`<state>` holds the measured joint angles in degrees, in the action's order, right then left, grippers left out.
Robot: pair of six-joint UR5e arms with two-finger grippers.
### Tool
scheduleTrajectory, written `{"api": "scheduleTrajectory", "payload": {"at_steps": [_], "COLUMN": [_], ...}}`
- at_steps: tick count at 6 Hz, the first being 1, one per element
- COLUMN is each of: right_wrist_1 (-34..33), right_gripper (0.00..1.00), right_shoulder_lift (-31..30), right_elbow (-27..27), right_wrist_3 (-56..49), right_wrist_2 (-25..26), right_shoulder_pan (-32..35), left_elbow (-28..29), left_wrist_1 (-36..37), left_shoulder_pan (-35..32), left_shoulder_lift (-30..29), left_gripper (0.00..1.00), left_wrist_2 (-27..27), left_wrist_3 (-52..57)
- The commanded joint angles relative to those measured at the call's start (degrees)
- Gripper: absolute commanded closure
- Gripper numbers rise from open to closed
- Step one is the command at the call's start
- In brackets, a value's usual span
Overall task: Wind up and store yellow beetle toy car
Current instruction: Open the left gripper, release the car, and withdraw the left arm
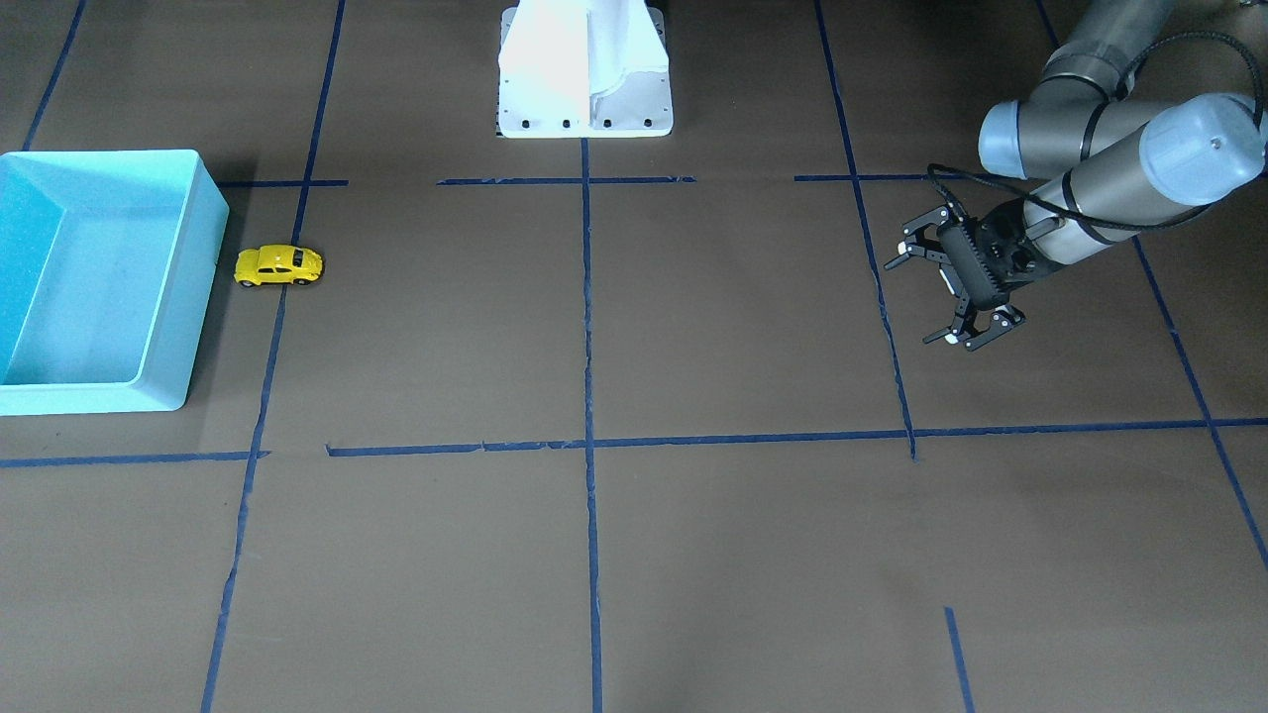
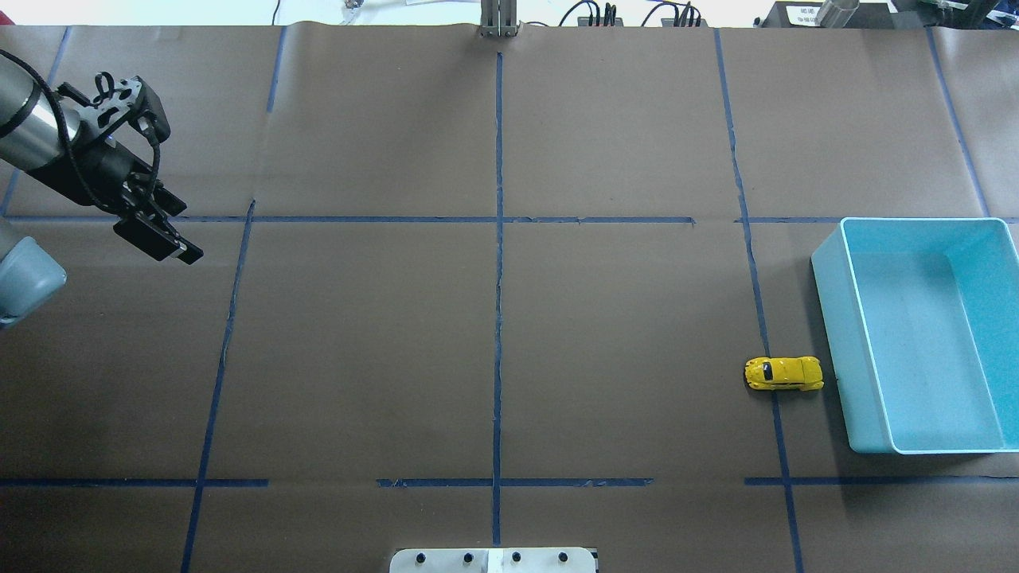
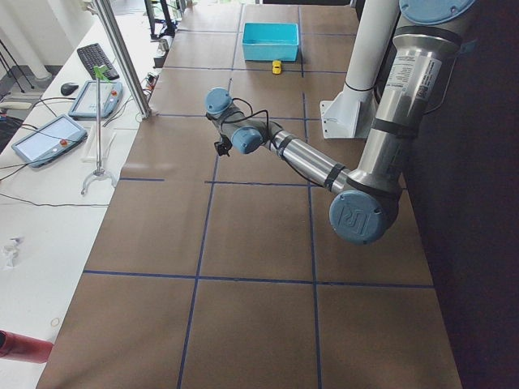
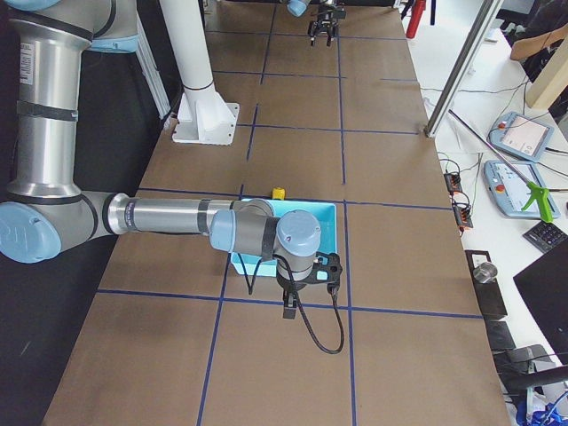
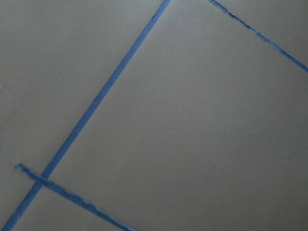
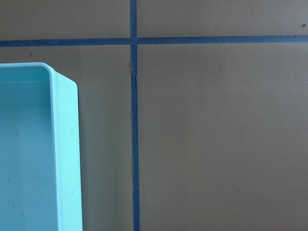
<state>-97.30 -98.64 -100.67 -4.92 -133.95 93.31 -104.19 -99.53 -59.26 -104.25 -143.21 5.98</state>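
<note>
The yellow beetle toy car [image 1: 279, 265] stands on its wheels on the brown table, just beside the turquoise bin [image 1: 206, 213]. It also shows in the overhead view [image 2: 784, 373], left of the bin [image 2: 829, 318]. My left gripper [image 1: 913, 302] is open and empty, hovering far from the car on the opposite side of the table, and it shows in the overhead view [image 2: 171, 187]. My right gripper [image 4: 293, 306] shows only in the exterior right view, above the table at the bin's outer side. It is open.
The robot's white base [image 1: 584, 69] stands at the table's middle edge. Blue tape lines [image 1: 587, 297] divide the brown table into squares. The right wrist view shows a corner of the bin [image 6: 65, 144] and bare table.
</note>
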Motion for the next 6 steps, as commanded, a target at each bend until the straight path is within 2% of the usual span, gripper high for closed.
{"api": "scheduleTrajectory", "payload": {"at_steps": [1, 2, 3, 4, 6], "right_wrist_1": [0.0, 0.0, 0.1, 0.0, 0.0], "right_gripper": [0.00, 0.00, 0.00, 0.00, 0.00], "right_shoulder_lift": [0.0, -0.1, -0.1, -0.3, -0.3], "right_elbow": [-0.6, -0.6, -2.3, -6.3, -14.5], "right_wrist_3": [0.0, -0.1, -2.2, -3.9, -4.2], "right_wrist_2": [-0.6, -0.5, -0.4, -0.4, -0.4], "right_shoulder_pan": [-0.5, -0.7, -2.1, -2.7, -8.1], "left_elbow": [-1.9, -1.1, -0.5, 0.6, 6.9], "left_wrist_1": [13.4, 18.9, 19.1, 19.1, 19.2], "left_shoulder_pan": [-7.1, -11.1, -12.4, -14.5, -20.6], "left_shoulder_lift": [1.6, 2.6, 4.5, 6.3, 6.5], "left_gripper": [0.00, 0.00, 0.00, 0.00, 0.00], "left_wrist_2": [1.6, 4.8, 10.6, 11.5, 11.3], "left_wrist_3": [-0.2, -0.4, -1.1, -4.6, -5.7]}}
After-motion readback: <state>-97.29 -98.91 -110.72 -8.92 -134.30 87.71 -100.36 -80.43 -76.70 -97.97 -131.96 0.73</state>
